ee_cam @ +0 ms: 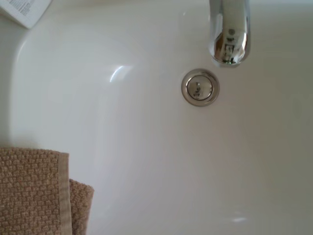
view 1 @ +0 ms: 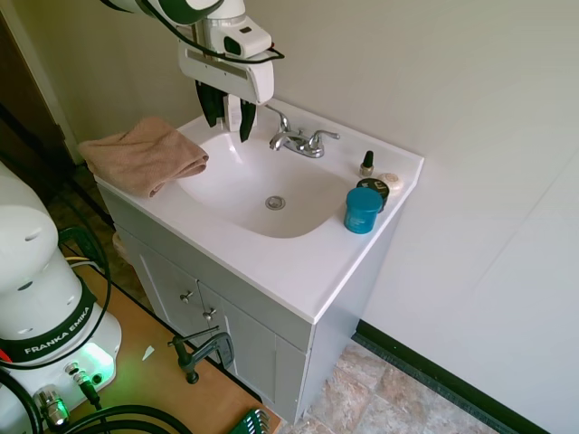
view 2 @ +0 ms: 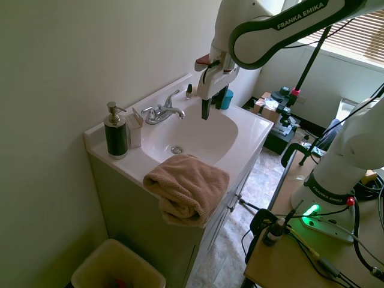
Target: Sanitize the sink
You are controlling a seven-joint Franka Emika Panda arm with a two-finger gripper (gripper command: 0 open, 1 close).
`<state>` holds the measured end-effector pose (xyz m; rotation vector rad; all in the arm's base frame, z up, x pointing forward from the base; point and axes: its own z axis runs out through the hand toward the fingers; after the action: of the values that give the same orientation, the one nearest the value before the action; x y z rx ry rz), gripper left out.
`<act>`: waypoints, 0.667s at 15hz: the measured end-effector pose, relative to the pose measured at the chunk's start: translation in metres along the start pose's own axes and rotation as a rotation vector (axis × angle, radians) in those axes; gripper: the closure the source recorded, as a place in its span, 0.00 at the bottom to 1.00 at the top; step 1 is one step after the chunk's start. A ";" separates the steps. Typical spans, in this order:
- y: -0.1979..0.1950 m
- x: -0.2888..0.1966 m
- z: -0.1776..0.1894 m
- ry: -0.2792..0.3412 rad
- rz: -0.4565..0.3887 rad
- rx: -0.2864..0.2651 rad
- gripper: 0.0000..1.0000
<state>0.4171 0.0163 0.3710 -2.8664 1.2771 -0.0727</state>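
one folded tan towel sits nearest in the 2nd ext view, draped over the front corner of the white vanity countertop, its edge hanging past the rim; a corner of it also shows in the wrist view. behind it lies the sink, a glossy white rounded basin w/ a small round metal drain at the bottom, set in the countertop. basin looks bare, nothing inside. chrome two-handle faucet stands at the back edge, spout over the basin, just above the drain in the wrist view. gripper hangs above the basin's middle, in front of the faucet, fingers pointing down, apart from the porcelain. jaws are fully open & seem to hold nothing, though the angle is poor. on the far side of the counter in the 1st ext view: teal jar near the basin's rim, a dark round tin just behind it, a small dark bottle & a pale soap-like lump nearer the wall. on the other side of the faucet, by the wall, a dark pump dispenser w/ a small white box touching or just beside it.
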 end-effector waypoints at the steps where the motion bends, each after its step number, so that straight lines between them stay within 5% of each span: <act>1: 0.000 0.000 0.000 -0.001 -0.001 0.004 0.00; 5: -0.020 -0.017 -0.004 0.026 0.003 0.047 0.00; 10: -0.071 -0.108 0.003 0.043 0.010 0.118 0.00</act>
<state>0.3972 0.1440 0.3654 -2.7738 1.2484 -0.2030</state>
